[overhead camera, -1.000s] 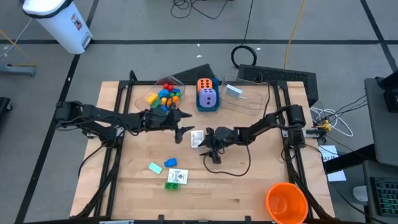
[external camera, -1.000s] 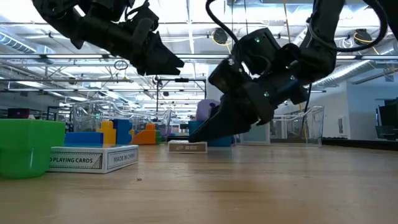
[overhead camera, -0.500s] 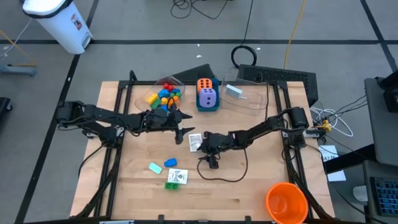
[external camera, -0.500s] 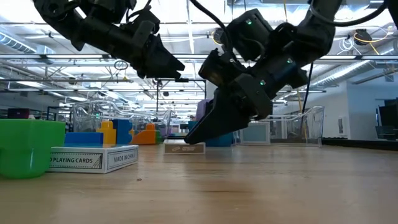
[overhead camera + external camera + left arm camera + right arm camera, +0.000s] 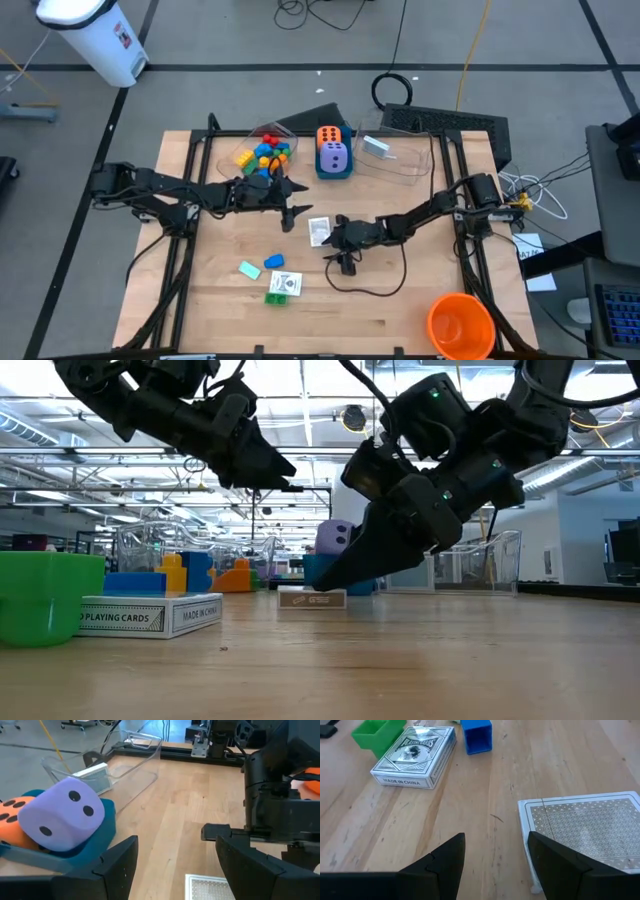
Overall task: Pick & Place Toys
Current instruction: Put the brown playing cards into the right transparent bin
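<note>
A white card deck (image 5: 319,231) lies flat on the table's middle, patterned back up. My right gripper (image 5: 495,870) is open and slants down at it from the right; one finger (image 5: 560,865) stands over the deck's (image 5: 580,827) near edge. My left gripper (image 5: 298,212) hovers open and holds nothing, left of the deck and above the table, facing a purple die (image 5: 62,817) and an orange die (image 5: 12,817) in a blue box (image 5: 100,840). Coloured bricks (image 5: 262,153) fill a clear tub at the back. My right gripper comes at the card deck slanting down from the table's right. One finger overlaps the deck's edge (image 5: 535,840) in the wrist view and its tip (image 5: 322,582) hangs just above the deck (image 5: 312,599); whether it touches, I cannot tell.
Nearer the front left lie a boxed card pack (image 5: 285,285), a green brick (image 5: 277,298) and a blue and a pale mint-green block. A clear tub (image 5: 400,160) with a white card box stands back right. A big orange cup (image 5: 460,325) sits at the front right corner.
My right gripper has sunk and swung toward the table's near edge, first going left and then back, tipping more steeply down. The white card deck has slid a little toward the near edge, still flat.
</note>
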You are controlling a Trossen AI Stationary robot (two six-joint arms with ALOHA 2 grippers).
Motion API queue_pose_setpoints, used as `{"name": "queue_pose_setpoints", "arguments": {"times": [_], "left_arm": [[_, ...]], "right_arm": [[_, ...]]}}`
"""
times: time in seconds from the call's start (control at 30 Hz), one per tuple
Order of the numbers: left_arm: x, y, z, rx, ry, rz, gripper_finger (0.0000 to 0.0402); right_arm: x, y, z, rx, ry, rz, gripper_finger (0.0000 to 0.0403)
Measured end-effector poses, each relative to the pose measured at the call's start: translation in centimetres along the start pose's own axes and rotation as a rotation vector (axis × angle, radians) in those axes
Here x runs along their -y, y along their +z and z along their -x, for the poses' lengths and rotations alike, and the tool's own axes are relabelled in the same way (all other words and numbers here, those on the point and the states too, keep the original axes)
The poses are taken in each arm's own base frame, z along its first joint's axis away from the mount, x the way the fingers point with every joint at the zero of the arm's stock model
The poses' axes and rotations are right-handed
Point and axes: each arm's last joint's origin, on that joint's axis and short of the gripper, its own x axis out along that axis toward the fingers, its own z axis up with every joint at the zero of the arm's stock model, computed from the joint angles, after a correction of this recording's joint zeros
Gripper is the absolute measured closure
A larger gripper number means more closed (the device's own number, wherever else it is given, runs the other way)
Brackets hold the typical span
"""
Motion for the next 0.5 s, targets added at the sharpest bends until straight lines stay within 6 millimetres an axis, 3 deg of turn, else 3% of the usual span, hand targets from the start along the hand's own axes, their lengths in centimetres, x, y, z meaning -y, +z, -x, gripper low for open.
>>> {"name": "queue_pose_setpoints", "arguments": {"times": [0.5], "left_arm": [[-1.4, -1.6, 0.0, -0.169, 0.053, 0.201, 0.0128]], "right_arm": [[-0.5, -0.2, 0.0, 0.001, -0.030, 0.143, 0.0193]]}}
